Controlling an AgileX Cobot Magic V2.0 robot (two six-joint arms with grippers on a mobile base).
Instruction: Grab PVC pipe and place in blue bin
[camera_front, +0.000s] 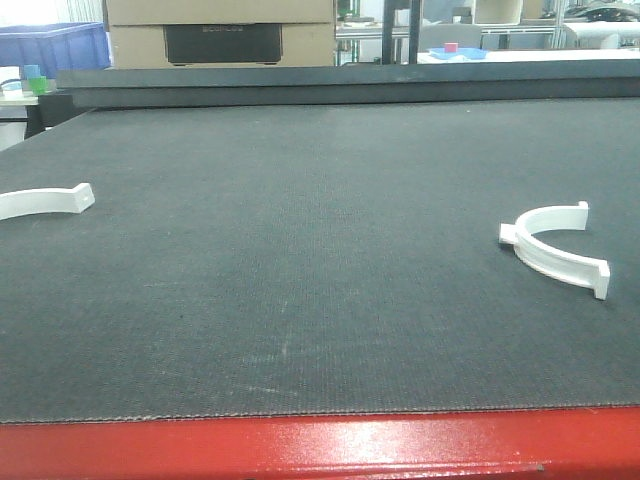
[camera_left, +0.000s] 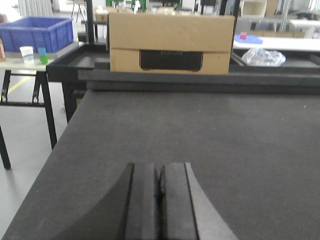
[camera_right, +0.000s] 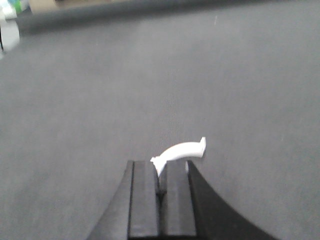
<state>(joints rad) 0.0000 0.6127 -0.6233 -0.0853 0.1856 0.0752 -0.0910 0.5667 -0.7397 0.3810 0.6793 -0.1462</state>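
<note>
Approach seems to be the step in hand, because we see nothing grasped yet. On the dark worktop (camera_front: 300, 280) two white curved pieces lie flat and well apart: the right pipe piece (camera_front: 555, 245) near the right side, and the left pipe piece (camera_front: 45, 202) at the left edge, partly cut off by the frame. In the right wrist view the right hand (camera_right: 160, 182) has its two fingers pressed together with nothing between them, and the right pipe piece (camera_right: 180, 151) lies on the worktop just beyond the fingertips. The left hand (camera_left: 159, 172) is also pressed together and empty, and no pipe shows in front of it. The blue bin (camera_left: 37, 32) stands far back on the left, off the worktop, on a separate table beside the cardboard box (camera_left: 171, 42). We judge that the next move calls for spreading the right fingers, bringing them down over the thin arc of the right pipe piece, and then closing across its narrow band. After that comes a long carry to the left, since the bin is far from this piece.
</note>
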